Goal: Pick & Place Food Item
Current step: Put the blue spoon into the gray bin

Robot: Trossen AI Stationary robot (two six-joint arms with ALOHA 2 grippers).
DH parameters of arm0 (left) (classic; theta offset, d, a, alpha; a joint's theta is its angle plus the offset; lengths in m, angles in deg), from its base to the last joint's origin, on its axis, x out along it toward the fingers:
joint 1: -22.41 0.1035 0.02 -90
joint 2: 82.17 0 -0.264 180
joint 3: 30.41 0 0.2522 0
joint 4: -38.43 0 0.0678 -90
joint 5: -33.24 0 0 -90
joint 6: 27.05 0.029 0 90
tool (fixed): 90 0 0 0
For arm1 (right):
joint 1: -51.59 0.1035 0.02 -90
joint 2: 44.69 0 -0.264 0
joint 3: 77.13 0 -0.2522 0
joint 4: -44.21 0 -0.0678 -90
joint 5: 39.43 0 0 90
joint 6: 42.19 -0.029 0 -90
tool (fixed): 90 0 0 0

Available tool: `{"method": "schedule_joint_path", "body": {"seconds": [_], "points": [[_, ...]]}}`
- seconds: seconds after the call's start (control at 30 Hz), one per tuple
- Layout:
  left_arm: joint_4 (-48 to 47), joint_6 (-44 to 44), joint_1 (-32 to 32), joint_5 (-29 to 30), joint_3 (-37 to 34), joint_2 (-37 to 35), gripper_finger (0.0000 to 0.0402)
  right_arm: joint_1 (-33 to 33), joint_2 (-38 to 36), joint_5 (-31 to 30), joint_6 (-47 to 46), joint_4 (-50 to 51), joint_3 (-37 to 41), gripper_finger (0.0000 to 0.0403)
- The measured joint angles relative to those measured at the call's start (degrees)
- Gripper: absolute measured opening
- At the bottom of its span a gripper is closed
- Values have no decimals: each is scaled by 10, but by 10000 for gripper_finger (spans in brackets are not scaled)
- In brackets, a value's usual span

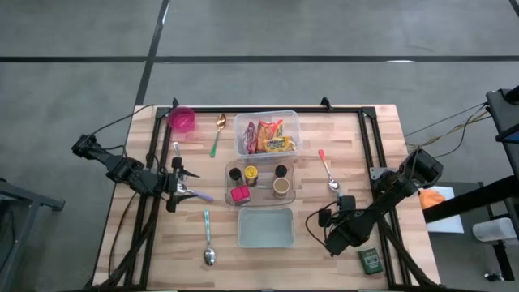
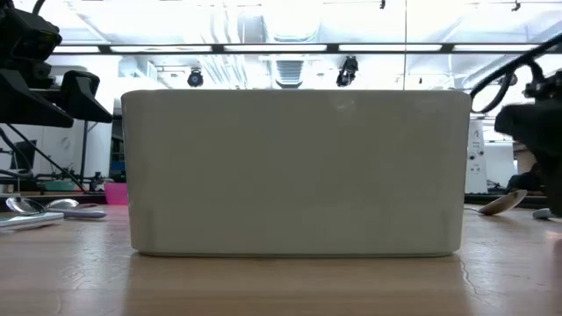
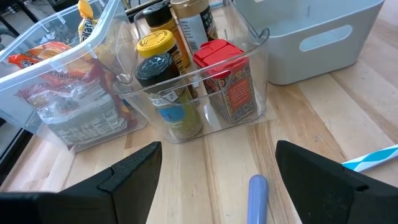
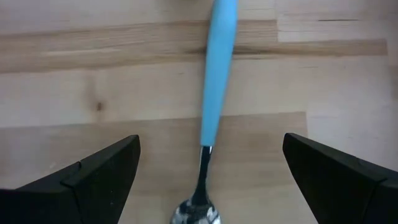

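Note:
Snack packets lie in a clear tub at the table's far middle. Spice jars stand in a clear tray in front of it. My left gripper is open, well above the table left of the tray, pointing at the jars, with a purple handle under it. My right gripper is open at the near right, pointing down. Its fingers stand on either side of a blue-handled spoon that lies flat on the wood; they are clear of it.
A pale bin sits near the front middle and fills the low view. Around it lie a pink cup, a green-handled spoon, a red-handled spoon, another blue-handled spoon and a small green box.

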Motion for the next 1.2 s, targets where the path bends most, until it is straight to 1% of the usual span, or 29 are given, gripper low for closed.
{"method": "schedule_joint_path", "body": {"seconds": [0.1,0.27,0.47,0.67,1.0,1.2], "points": [[0,0,0,0,0,0,317,-6,25,12,0,-2,-11,391],[0,0,0,0,0,0,317,-5,59,11,-2,20,-36,391],[0,0,0,0,0,0,317,-6,69,12,-2,38,-55,391],[0,0,0,0,0,0,317,-1,51,-24,-2,37,-59,391],[0,0,0,0,0,0,317,1,17,-26,-2,39,-31,391],[0,0,0,0,0,0,317,13,-8,-27,0,-7,9,391]]}}
